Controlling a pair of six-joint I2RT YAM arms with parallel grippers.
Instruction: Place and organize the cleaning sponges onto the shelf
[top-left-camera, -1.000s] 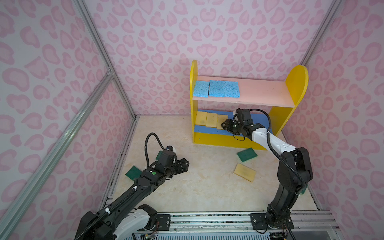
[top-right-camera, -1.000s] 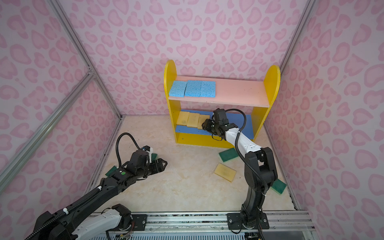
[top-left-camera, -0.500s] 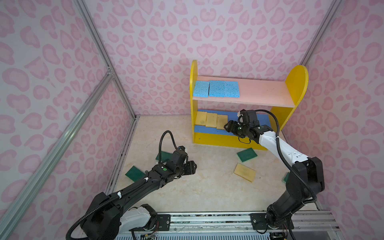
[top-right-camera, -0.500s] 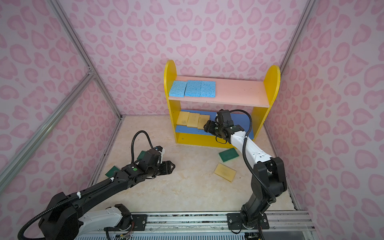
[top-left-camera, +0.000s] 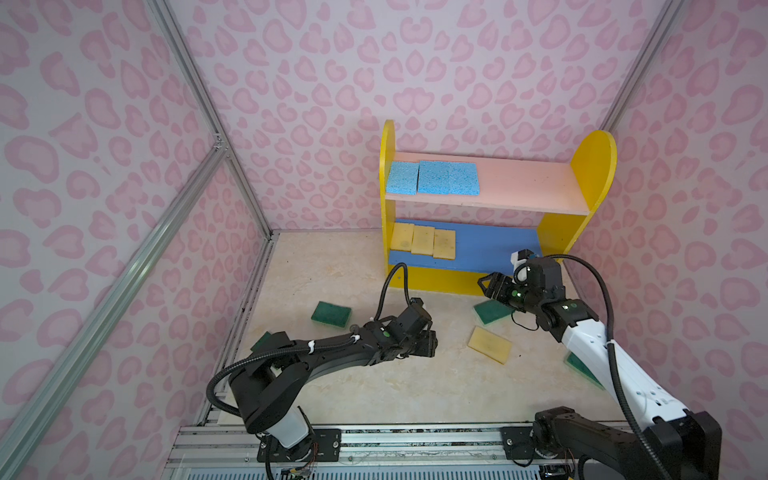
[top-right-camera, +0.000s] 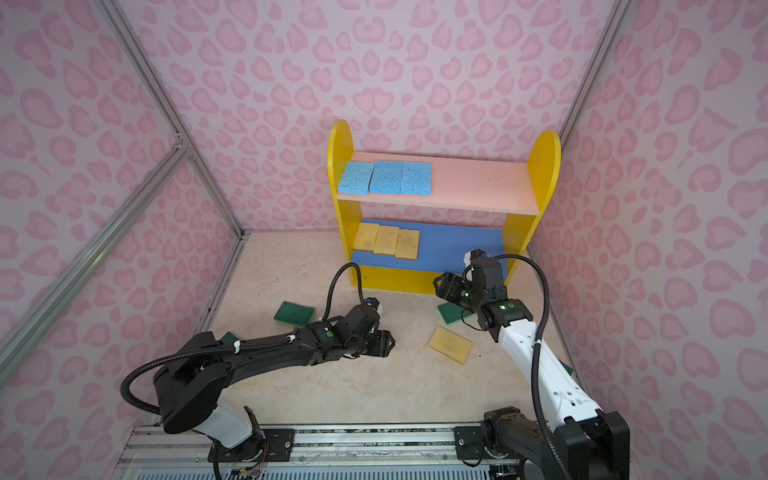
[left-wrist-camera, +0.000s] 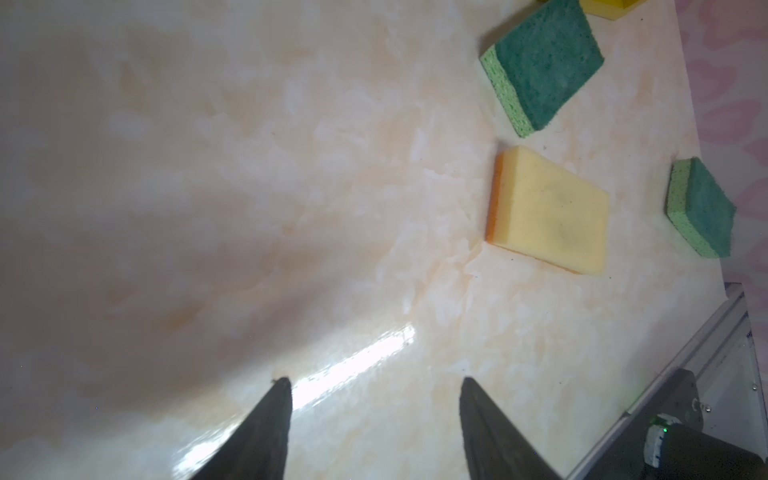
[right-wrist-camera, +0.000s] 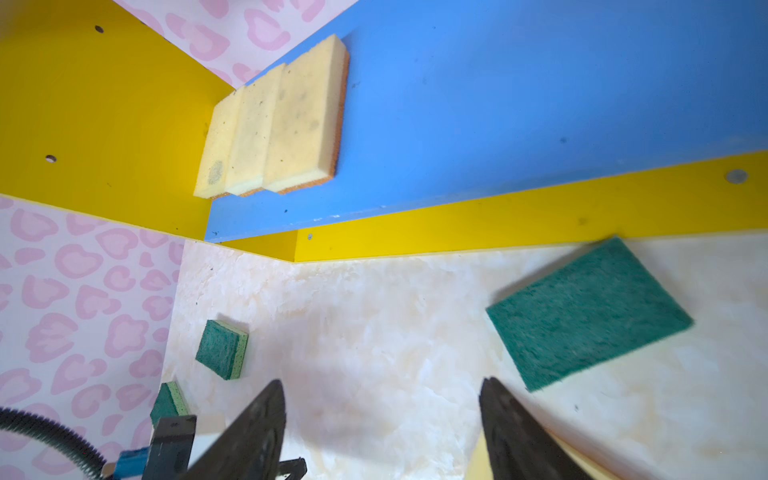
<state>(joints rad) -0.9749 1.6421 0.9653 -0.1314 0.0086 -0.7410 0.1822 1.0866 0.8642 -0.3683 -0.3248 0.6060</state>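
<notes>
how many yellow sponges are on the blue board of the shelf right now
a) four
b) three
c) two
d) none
b: three pale yellow sponges lie side by side on the blue board, while the fourth yellow sponge lies on the floor.

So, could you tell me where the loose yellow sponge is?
In both top views the yellow sponge lies flat on the table, right of centre, just in front of a green sponge.
</notes>
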